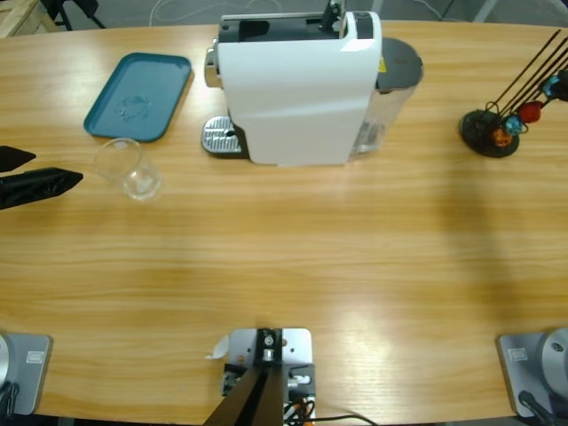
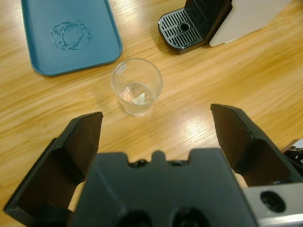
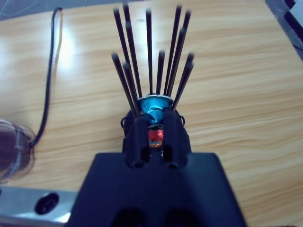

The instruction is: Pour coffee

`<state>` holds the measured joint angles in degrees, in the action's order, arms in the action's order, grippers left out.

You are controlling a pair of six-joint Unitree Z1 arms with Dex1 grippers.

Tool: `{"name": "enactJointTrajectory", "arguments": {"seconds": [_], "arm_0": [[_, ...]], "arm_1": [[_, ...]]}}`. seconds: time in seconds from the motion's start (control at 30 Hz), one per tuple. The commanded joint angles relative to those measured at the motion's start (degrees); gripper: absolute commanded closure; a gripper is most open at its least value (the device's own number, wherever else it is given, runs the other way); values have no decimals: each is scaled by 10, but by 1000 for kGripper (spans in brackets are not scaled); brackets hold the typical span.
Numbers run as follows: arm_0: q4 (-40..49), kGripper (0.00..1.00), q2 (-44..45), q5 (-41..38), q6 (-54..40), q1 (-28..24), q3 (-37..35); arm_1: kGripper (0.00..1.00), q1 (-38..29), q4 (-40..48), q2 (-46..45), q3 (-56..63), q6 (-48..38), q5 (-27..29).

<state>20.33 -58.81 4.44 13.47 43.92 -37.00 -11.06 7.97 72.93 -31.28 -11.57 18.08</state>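
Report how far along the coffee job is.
Only picking up a capsule looks done: the cup stands empty on the table beside the tray, not on the machine's drip grate. In hand: the open left end effector faces the cup. Left: grasping, placing, brewing.

1. A long wooden table (image 1: 293, 257) with pale grain fills nearly every view.
2. Soft light glares off its top near the middle.
3. Beyond its far edge lies grey floor (image 1: 177, 11) with a white cable (image 1: 191, 7).
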Motion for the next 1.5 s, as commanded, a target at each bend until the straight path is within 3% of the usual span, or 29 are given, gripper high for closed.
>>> {"name": "enactJointTrajectory", "arguments": {"seconds": [0.03,0.47,0.53,0.63,0.77,0.87,1.1,1.5], "arm_0": [[-7,9,7,-9,2,6,22],[-10,11,8,-7,2,6,25],[-10,1,11,-7,1,6,25],[-13,0,11,-9,1,6,25],[-17,0,2,-10,1,6,25],[-17,0,8,-12,1,6,26],[-18,0,17,-14,1,6,29],[-22,0,28,-17,1,6,36]], "arm_1": [[1000,0,-73,-49,-53,-1,12],[1000,-24,-184,-96,-172,54,4],[1000,-75,-183,-92,-189,110,-4],[1000,-203,-204,-76,-222,205,-23],[1000,-337,-311,-45,-289,308,-50],[1000,-388,-372,-25,-323,350,-84],[1000,-447,-412,74,-398,402,-158],[1000,-454,-386,249,-547,477,-176]]}}
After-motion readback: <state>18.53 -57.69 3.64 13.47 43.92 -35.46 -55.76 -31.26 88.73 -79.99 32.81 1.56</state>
